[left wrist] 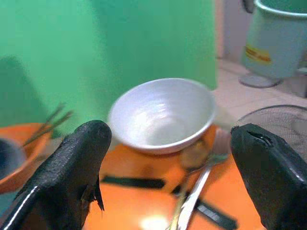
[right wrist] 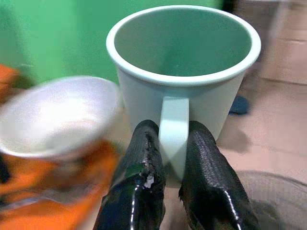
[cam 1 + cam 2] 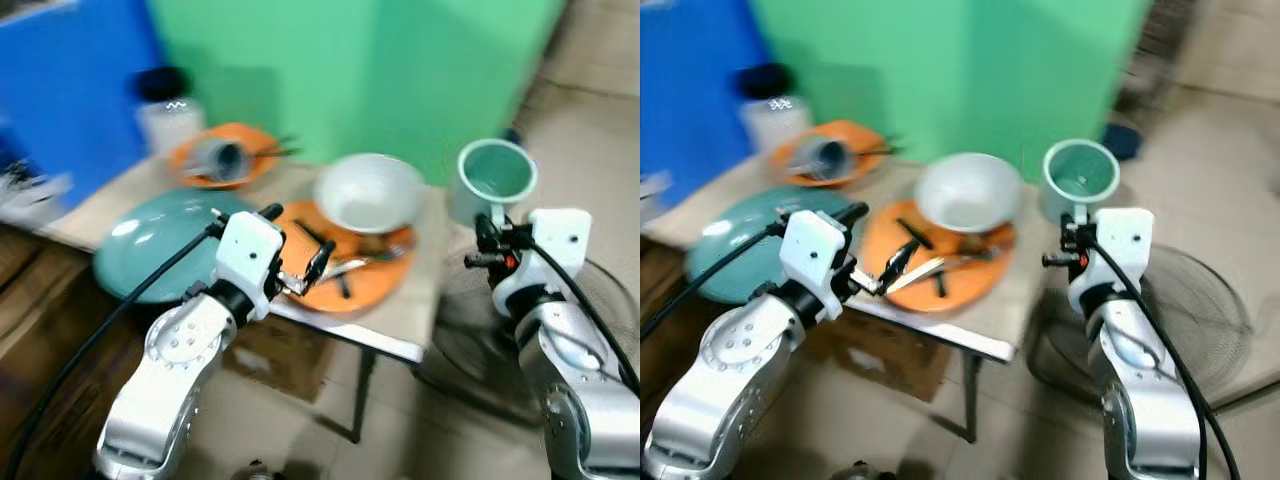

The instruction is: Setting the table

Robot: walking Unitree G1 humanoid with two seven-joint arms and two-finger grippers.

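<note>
The right gripper (image 2: 173,191) pinches the flat handle of a pale mint-green ceramic mug (image 2: 184,72) between its two black fingers (image 2: 136,187). The mug is upright with nothing visible inside, and hangs just off the right end of the small pale table (image 3: 400,330), above the floor. The right arm (image 3: 560,340) is bent upward at the elbow, wrist raised.

The left gripper (image 1: 168,158) is spread wide, its fingers apart with nothing between them, above the near side of a round orange plastic plate (image 3: 345,280). The left arm (image 3: 190,350) reaches forward and up from the lower left.

On that orange plate lie a metal spoon (image 1: 196,187) and dark utensils; a white ceramic bowl (image 3: 368,192) sits on its far edge. A large teal plate (image 3: 150,240) lies to the left, and behind it a second orange plate (image 3: 225,155) carries a grey cup (image 3: 220,158) on its side and chopsticks. A black-lidded clear jar (image 3: 168,110) stands further left. A fan with a round wire guard (image 3: 1200,310) stands on the floor under the right arm. Green and blue panels stand behind the table.
</note>
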